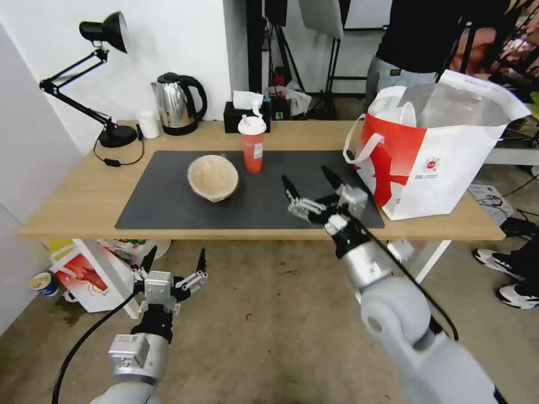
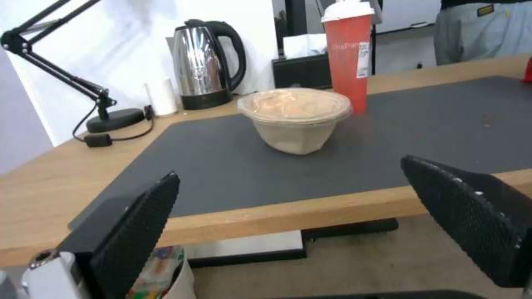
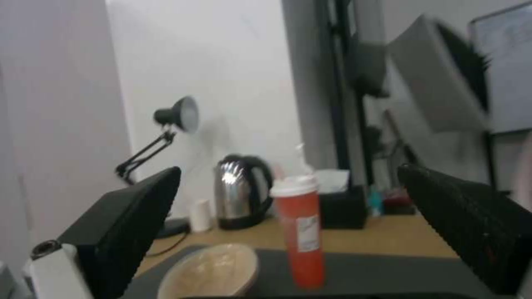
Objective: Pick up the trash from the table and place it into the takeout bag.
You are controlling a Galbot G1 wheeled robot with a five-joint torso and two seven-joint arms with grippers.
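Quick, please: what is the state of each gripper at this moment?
Left gripper: open, holding nothing, below the table edge.
Right gripper: open, holding nothing, above the mat.

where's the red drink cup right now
In the head view, the red drink cup stands upright on the dark mat, just right of the beige bowl.

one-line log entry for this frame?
right gripper: open, above mat | left gripper: open, below table edge | beige bowl, red cup: on mat

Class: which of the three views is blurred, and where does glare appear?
Right wrist view: blurred throughout, the red drink cup soft-edged. Left wrist view: sharper, bright highlights on the steel kettle. Head view: sharp, light reflecting off the takeout bag foil lining.
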